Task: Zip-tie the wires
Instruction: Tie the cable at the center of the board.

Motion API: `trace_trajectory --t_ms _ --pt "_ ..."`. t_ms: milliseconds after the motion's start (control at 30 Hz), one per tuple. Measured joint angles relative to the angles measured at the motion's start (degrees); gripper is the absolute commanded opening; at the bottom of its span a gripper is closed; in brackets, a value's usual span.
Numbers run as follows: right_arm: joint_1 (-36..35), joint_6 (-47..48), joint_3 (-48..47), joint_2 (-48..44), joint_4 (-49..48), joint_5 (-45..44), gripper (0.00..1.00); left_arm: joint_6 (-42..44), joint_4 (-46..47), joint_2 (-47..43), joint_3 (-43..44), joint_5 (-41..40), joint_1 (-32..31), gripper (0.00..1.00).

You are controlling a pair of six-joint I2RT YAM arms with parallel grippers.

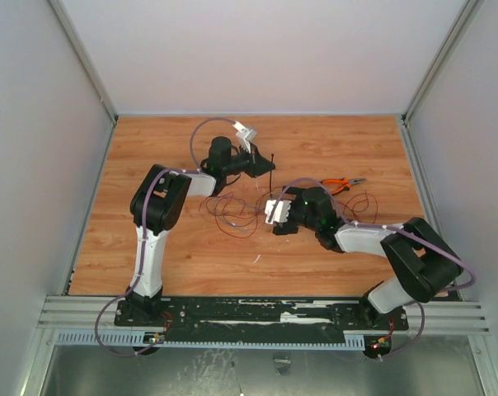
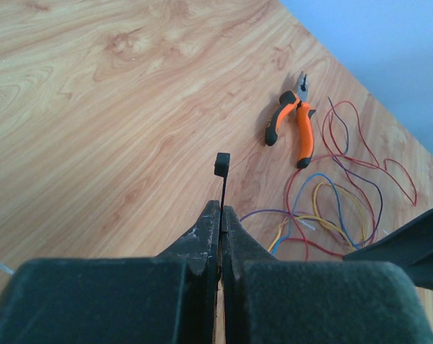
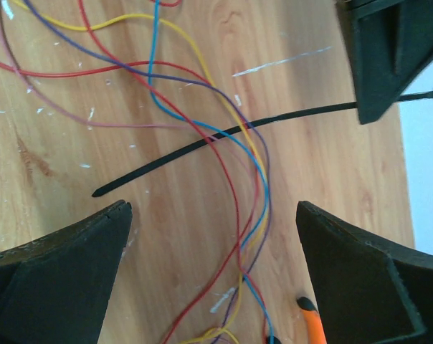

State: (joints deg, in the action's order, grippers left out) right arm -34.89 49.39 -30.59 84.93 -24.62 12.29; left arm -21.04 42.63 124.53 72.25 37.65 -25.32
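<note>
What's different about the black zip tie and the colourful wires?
The zip tie is one black strip, nearly straight; the wires are many strands, red, blue, yellow and purple, curling in loops. The zip tie is pinched by the left gripper, its jaws shut; the wires lie loose on the table, with nothing holding them. Both are long and thin.

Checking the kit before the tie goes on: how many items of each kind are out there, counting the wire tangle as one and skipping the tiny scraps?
zip tie: 1, pinched in the left gripper
pliers: 1, orange-handled
wires: 1 tangle
Total: 3
</note>
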Motion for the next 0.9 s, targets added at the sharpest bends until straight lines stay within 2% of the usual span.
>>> trace_trajectory --t_ms 900 --pt "-1.5 -0.2 -6.3 10.4 -3.0 1.5 0.99 0.0 -2.1 0.6 0.7 0.0 0.0 0.00"
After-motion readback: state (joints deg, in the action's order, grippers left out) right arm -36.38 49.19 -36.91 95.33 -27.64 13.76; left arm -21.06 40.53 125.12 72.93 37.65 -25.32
